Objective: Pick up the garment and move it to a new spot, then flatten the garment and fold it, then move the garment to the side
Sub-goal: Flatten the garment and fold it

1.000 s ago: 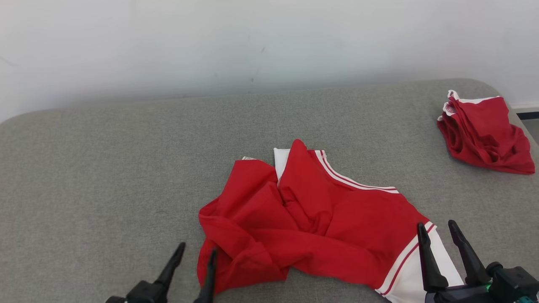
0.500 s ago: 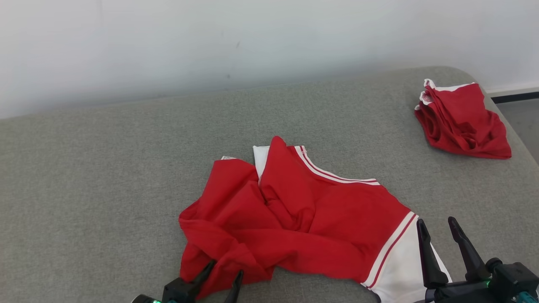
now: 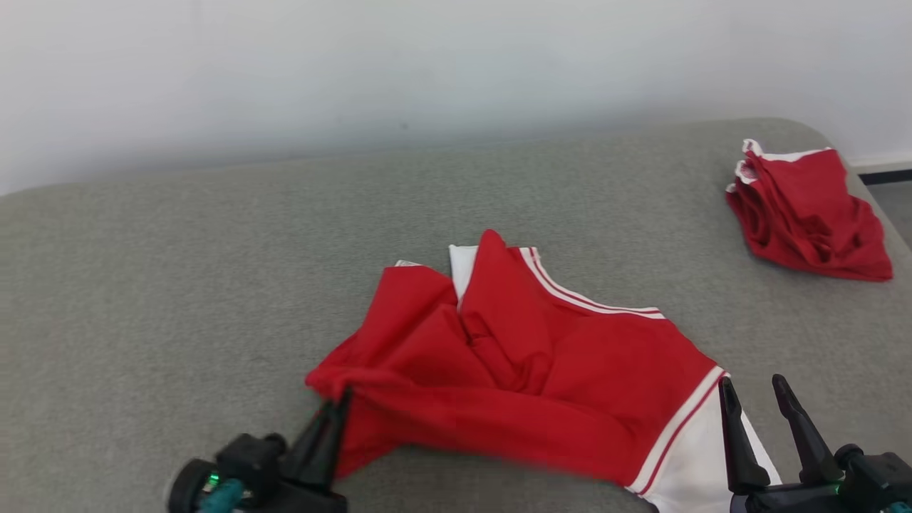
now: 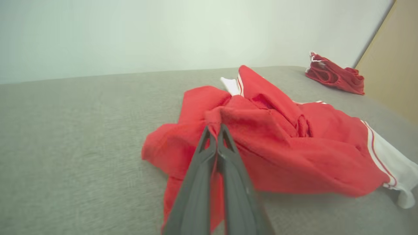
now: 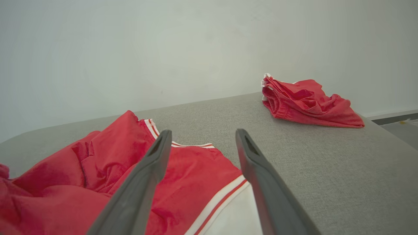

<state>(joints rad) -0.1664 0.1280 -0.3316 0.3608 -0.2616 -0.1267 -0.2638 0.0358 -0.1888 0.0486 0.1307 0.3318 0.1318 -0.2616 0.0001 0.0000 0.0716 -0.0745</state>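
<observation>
The garment [image 3: 541,370], a crumpled red shirt with a white sleeve and striped trim, lies at the middle front of the grey padded surface [image 3: 178,285]. My left gripper [image 3: 338,400] is shut on the garment's near left edge, which is pulled up into a small peak. In the left wrist view the fingers [image 4: 214,130] pinch a fold of the red garment [image 4: 277,143]. My right gripper [image 3: 754,388] stands open over the white sleeve at the lower right, holding nothing. The right wrist view has the right gripper [image 5: 202,137] above the garment [image 5: 183,176]. Its lettering is hidden.
A second bunched red garment [image 3: 812,214] with narrow white edging lies at the far right corner of the surface, also in the right wrist view [image 5: 307,104]. A pale wall [image 3: 427,64] stands behind. The surface's right edge drops to floor [image 3: 894,206].
My left gripper went from open beside the garment's left edge to shut on it, and that edge now lifts. The head camera shifted a little. My right gripper stayed open.
</observation>
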